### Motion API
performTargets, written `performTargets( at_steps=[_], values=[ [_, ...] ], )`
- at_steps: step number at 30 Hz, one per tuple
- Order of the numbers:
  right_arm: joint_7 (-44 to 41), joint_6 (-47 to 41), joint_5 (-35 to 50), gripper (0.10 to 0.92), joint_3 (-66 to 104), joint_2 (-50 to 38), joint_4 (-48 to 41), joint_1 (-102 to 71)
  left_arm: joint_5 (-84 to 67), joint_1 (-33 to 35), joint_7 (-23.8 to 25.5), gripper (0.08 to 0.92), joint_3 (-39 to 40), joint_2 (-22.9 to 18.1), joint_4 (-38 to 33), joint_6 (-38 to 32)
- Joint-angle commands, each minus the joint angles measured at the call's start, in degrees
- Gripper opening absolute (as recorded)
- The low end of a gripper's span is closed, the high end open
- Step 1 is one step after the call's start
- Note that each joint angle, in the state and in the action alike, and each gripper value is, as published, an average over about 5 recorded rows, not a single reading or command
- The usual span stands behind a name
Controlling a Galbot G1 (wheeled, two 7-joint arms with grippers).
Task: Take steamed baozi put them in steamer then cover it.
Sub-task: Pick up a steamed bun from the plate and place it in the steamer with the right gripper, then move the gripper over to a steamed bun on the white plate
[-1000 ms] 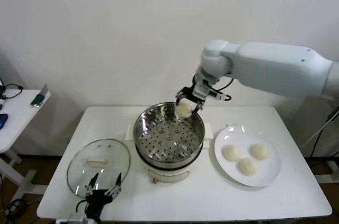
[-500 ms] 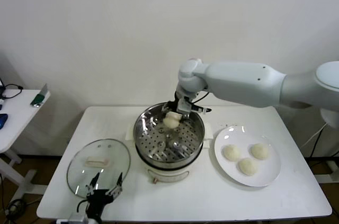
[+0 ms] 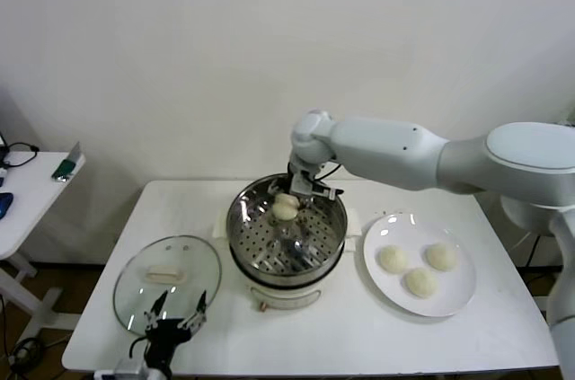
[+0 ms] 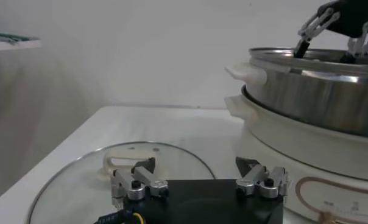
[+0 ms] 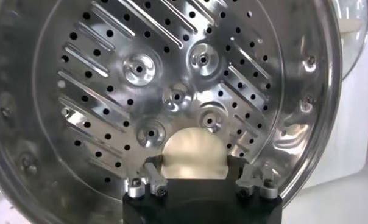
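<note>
Right pincer (image 3: 289, 198) releases baozi (image 3: 285, 207) inside steamer (image 3: 247, 218); no writing legible

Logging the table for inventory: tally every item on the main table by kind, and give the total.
Baozi: 4, one being released by the right gripper in the steamer, three on the plate
Steamer: 1
Glass cover: 1
White plate: 1
Total: 7

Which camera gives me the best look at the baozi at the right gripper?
The right wrist view: the baozi sits between the right gripper's fingers, right over the steamer's perforated floor. The head view shows the baozi small, inside the steamer. The left wrist view hides it behind the steamer wall.
</note>
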Motion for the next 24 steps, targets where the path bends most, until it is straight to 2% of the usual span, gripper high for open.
performTargets(
  at_steps=[1, 7, 12, 14, 18, 24],
  values=[
    [0.0, 0.7, 4.8, 0.818, -0.3, 0.2, -0.4, 1.4, 0.1, 0.0, 0.0, 0.823, 0.1, -0.1, 0.1, 0.0],
    [-4.0, -3.0, 19.7, 0.823, -4.8, -8.2, 6.1, 12.8, 0.1, 0.0, 0.0, 0.823, 0.2, 0.0, 0.2, 0.0],
    [-9.7, -14.2, 38.8, 0.823, -15.8, -18.2, 11.2, 24.4, 0.2, -0.1, 0.1, 0.823, 0.3, 0.2, 0.1, 0.2],
    [-10.8, -19.9, 43.0, 0.823, -19.5, -22.8, 13.7, 28.4, 0.2, -0.1, 0.1, 0.823, 0.3, 0.3, 0.1, 0.3],
    [-8.9, -32.5, 44.7, 0.823, -24.3, -30.9, 18.2, 31.0, 0.2, -0.1, 0.1, 0.823, 0.3, 0.5, 0.2, 0.3],
    [-4.7, -42.1, 42.6, 0.823, -25.6, -41.6, 23.2, 23.3, 0.2, -0.4, 0.1, 0.823, 0.3, 0.6, 0.5, 0.1]
  ],
)
